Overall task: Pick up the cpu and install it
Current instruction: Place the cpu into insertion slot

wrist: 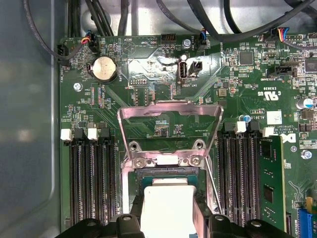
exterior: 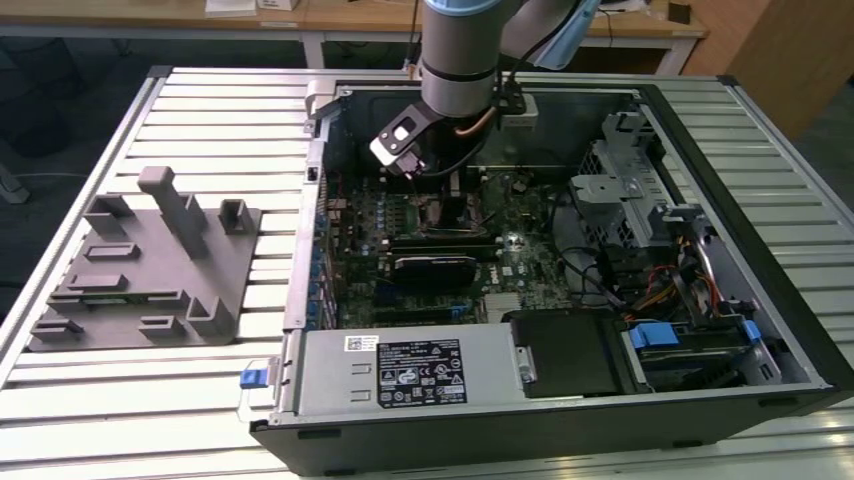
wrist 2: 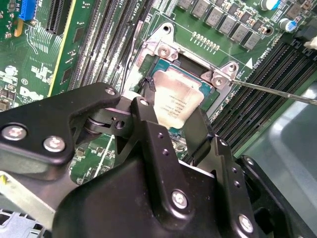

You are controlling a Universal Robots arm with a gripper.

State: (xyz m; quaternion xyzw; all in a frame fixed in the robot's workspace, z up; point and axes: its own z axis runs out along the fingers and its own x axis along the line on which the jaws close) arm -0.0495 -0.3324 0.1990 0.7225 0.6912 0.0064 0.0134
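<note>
While the slatted table [exterior: 200, 100] carries the open case [exterior: 534, 440] lying on its side, the grey tray [exterior: 134, 270] sits on the same table just beside it, on the exterior view's left.

My arm [exterior: 461, 50] drops straight into the case, at the end away from the power supply [exterior: 400, 375]. It's above the board [exterior: 534, 260].

Board is green in both wrist views [wrist: 148, 99] [wrist 2: 29, 64].

Socket [wrist: 163, 161] [wrist 2: 163, 49] sits between two banks of black RAM slots [wrist: 91, 183]. One green stick [wrist: 270, 183] is in a slot on one side.

Load plate [wrist: 168, 106] is flipped open, clear of the socket opening. Thin wire lever [wrist 2: 272, 91] sticks out from a socket corner, apart from my fingers.

The cpu [wrist 2: 176, 96] [wrist: 166, 203], silvery top up, is right over the socket opening, inside the metal frame. Can't tell whether it's seated on the contacts or just above them.

Gripper [wrist 2: 176, 111] [wrist: 168, 210] is pinching the cpu: black fingers [wrist 2: 148, 119] sit on two opposite edges, touching both. The chip fills the gap between them.

Coin cell [wrist: 104, 68] is on the board past the load plate, well apart from the cpu.
</note>
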